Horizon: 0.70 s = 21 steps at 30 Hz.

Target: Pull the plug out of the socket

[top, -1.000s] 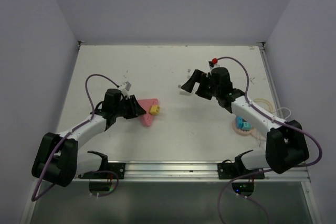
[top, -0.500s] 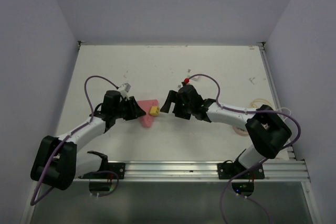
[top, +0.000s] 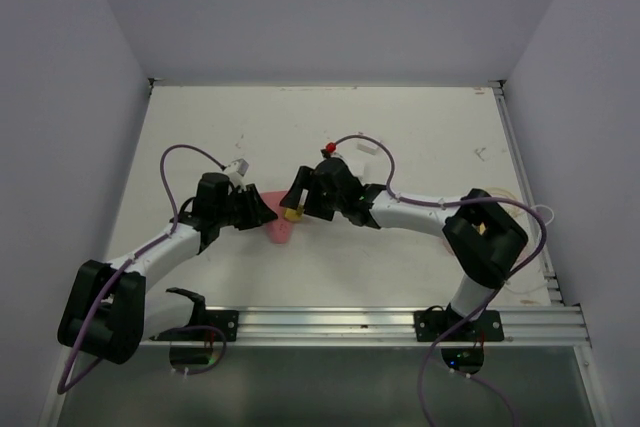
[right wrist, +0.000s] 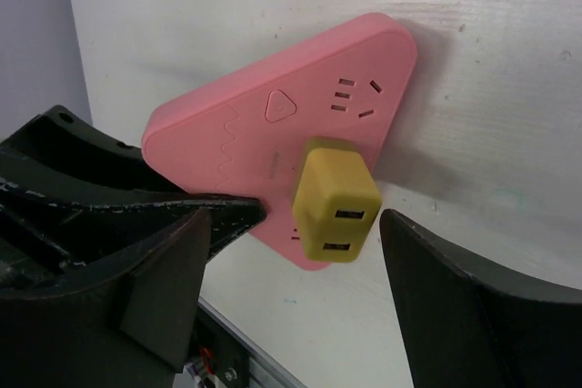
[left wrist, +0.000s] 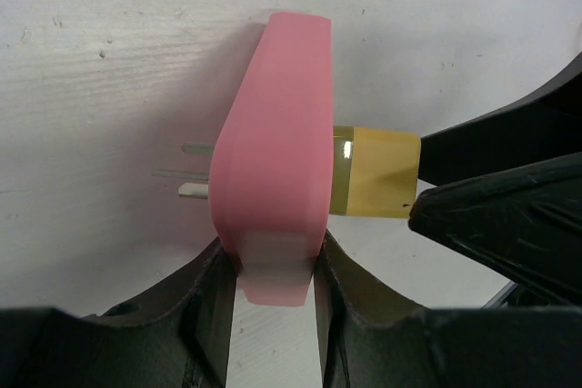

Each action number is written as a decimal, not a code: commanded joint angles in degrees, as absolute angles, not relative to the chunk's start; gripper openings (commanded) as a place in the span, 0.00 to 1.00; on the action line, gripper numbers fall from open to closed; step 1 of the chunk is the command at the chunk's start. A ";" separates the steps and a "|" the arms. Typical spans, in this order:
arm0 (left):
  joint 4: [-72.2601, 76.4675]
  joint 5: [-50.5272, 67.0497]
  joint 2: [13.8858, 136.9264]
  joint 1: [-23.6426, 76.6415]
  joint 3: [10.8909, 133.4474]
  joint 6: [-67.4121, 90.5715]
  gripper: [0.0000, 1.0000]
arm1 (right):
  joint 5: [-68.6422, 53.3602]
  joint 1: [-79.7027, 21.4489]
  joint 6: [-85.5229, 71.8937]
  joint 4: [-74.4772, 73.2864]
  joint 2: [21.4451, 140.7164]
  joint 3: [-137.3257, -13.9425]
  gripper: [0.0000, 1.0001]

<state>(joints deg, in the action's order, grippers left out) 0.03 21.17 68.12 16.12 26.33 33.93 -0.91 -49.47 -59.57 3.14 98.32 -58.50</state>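
A pink triangular socket is held tilted above the white table with a yellow plug seated in the face turned toward my right gripper. My left gripper is shut on the middle of one edge of the socket, its fingers pressed to both sides. My right gripper stands open around the plug, one finger on each side with a gap to both. In the left wrist view the plug sticks out to the right, and the right gripper's fingers are close by it. The socket's own prongs point left.
A small white block lies behind the right arm on the table. The metal rail runs along the near edge. Purple cables loop above both arms. Grey walls close the table at left, right and back.
My right arm has swung left across the table to the plug, and its jaws have narrowed around it. The left gripper and the socket have not moved.
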 commanded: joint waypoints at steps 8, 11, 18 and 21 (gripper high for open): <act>-0.97 20.30 68.03 15.82 25.31 34.98 0.00 | 0.18 -50.10 -62.23 7.99 103.62 -58.89 0.58; 1.23 19.69 68.38 15.82 24.96 35.16 0.00 | 0.18 -50.01 -62.75 9.13 103.71 -58.45 0.45; 2.90 17.58 68.64 15.82 22.94 37.00 0.00 | 0.26 -50.01 -64.33 9.58 101.25 -56.87 0.03; 3.25 16.61 68.12 15.82 21.98 38.40 0.00 | 0.26 -50.01 -66.00 8.70 100.20 -56.78 0.00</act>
